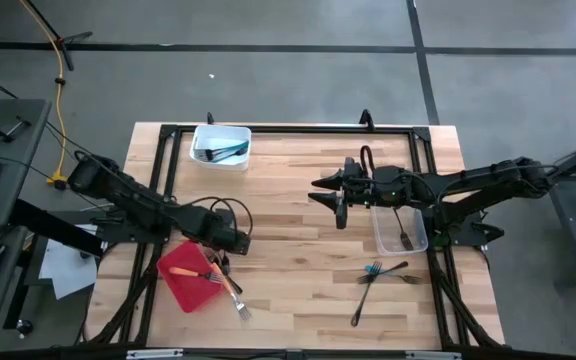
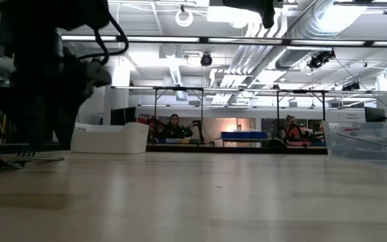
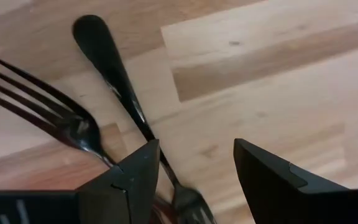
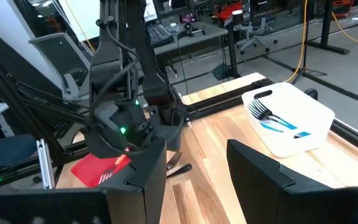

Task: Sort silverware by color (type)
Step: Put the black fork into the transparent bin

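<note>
My left gripper [image 1: 234, 243] [image 3: 196, 144] points down, open, just above two dark forks beside the red tray [image 1: 176, 278]. One dark fork [image 3: 114, 68] runs between its fingers close to one finger [image 3: 143, 174]. The other dark fork [image 3: 48, 106] passes under that finger. I cannot see the fingers touching either. An orange fork [image 1: 232, 292] lies half on the tray's near corner. My right gripper [image 1: 330, 196] [image 4: 194, 149] hovers open and empty mid-table. A teal fork [image 1: 373, 268] and two dark forks [image 1: 366, 296] lie near the table's front right.
A white tub [image 1: 220, 146] [image 4: 288, 118] with teal and dark utensils stands at the far edge. A clear tub [image 1: 400, 230] with one dark fork sits under my right arm. Bare wood lies between the arms. People sit in the room beyond the table.
</note>
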`<action>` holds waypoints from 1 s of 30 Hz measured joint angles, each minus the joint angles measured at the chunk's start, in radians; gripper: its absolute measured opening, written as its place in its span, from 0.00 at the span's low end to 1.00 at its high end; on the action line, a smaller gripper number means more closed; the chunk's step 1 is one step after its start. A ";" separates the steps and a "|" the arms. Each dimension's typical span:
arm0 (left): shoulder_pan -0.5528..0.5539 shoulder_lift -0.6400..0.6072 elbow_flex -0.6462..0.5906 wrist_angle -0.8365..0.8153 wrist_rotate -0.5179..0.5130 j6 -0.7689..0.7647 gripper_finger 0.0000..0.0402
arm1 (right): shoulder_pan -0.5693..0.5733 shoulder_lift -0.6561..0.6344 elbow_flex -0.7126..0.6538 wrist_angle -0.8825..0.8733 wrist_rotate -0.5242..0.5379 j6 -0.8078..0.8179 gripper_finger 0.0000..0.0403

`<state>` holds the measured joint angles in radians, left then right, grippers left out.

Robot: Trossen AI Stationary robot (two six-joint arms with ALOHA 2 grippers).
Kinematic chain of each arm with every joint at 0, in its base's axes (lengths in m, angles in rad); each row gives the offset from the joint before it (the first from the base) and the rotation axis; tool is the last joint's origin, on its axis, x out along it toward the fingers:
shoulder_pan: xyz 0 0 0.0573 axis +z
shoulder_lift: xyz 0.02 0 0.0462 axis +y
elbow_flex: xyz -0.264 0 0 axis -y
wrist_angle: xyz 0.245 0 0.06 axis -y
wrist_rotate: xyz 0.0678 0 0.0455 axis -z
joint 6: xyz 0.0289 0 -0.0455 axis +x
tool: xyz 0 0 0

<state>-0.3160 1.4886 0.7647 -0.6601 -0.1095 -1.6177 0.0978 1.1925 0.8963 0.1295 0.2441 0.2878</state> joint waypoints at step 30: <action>0.028 0.088 0.001 -0.034 0.014 0.033 0.05 | 0.000 0.000 0.000 -0.037 0.000 0.000 0.38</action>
<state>-0.2882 1.5764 0.7654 -0.6937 -0.0957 -1.5851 0.0978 1.1923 0.8963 0.0930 0.2444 0.2878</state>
